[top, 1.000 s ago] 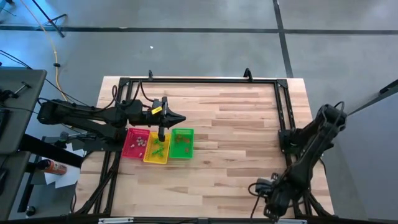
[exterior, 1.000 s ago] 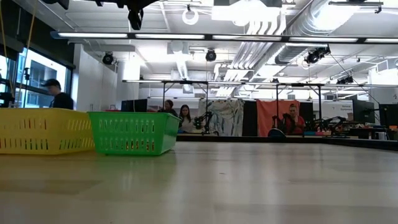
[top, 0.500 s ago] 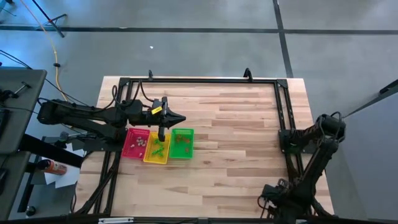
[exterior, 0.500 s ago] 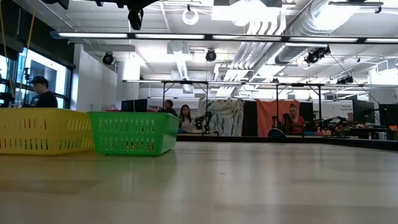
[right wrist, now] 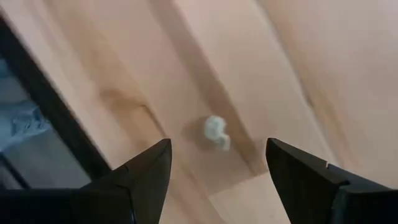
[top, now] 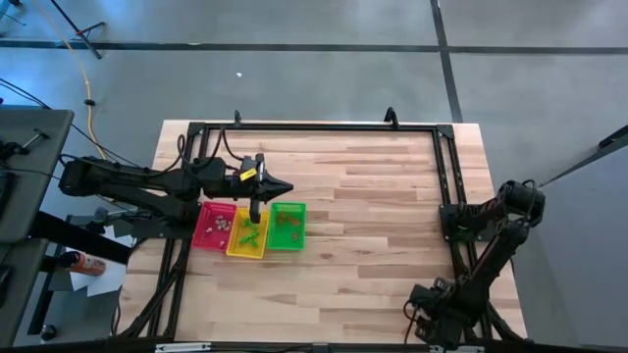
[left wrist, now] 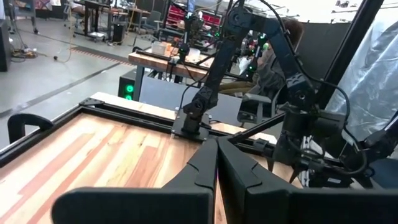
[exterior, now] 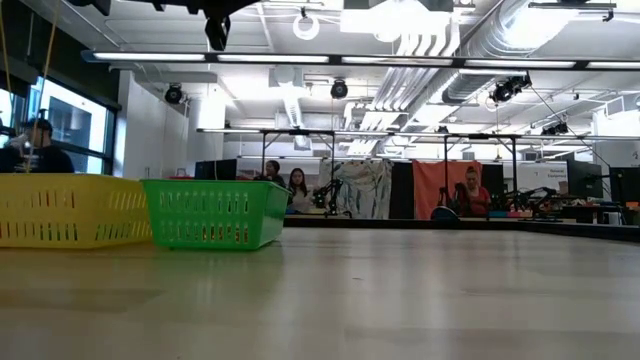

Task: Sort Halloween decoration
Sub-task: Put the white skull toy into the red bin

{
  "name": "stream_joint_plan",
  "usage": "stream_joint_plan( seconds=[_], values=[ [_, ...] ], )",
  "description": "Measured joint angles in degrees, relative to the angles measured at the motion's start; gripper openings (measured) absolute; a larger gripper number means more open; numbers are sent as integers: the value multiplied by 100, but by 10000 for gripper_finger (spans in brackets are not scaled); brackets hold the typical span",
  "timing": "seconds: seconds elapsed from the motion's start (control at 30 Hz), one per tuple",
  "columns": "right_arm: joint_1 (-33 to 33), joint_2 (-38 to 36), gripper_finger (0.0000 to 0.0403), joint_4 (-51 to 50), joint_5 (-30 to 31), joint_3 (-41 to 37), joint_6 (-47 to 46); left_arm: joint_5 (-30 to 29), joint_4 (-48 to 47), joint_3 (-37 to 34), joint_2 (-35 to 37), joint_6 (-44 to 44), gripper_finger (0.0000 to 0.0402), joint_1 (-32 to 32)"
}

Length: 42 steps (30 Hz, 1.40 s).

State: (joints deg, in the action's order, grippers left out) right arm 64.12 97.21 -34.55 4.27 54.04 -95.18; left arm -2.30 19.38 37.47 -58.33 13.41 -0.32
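Note:
Three small trays stand side by side at the table's left: red (top: 215, 226), yellow (top: 246, 233) and green (top: 287, 225), with tiny green, orange and pale trinkets of the Halloween decoration (top: 251, 233) lying in them. My left gripper (top: 282, 185) hovers level above the trays, shut and holding nothing (left wrist: 216, 148). My right gripper (top: 430, 322) points down near the table's near right corner, open (right wrist: 217, 150). One pale trinket (right wrist: 216, 132) lies on the wood just beyond its fingertips, touching neither finger.
A black metal frame (top: 446, 176) runs around the table top, and one rail (right wrist: 56, 118) passes close beside the pale trinket. Bare wood spreads between the trays and the right arm. In the low view people sit and walk in the room behind the table.
My right arm has folded and sunk toward the table at the near right corner, its gripper tipping steeper downward. My left arm and the trays have stayed where they were.

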Motion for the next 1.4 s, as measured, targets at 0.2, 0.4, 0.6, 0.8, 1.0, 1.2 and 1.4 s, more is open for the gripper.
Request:
stream_joint_plan(
  seconds=[0.2,0.4,0.6,0.8,1.0,1.2,1.4],
  values=[
    [-15,128,256,136,-21,-44,111,21,-33,0,0,0,0,-13],
    [-104,285,256,169,-125,-30,-34,19,-35,0,0,-2,0,-13],
    [-215,299,242,96,-157,-33,-279,19,-38,0,0,-2,0,-13],
    [-302,315,208,-36,-276,-33,-295,19,-191,0,1,-4,0,-13],
    [-320,323,189,-159,-280,-33,-784,19,-306,0,2,-4,0,-13],
    [-443,326,187,-130,-285,-37,-1027,19,-313,0,2,-17,0,-6],
    [-514,334,185,-250,-320,-39,-1049,19,-339,0,2,-17,0,-6]
  ],
)
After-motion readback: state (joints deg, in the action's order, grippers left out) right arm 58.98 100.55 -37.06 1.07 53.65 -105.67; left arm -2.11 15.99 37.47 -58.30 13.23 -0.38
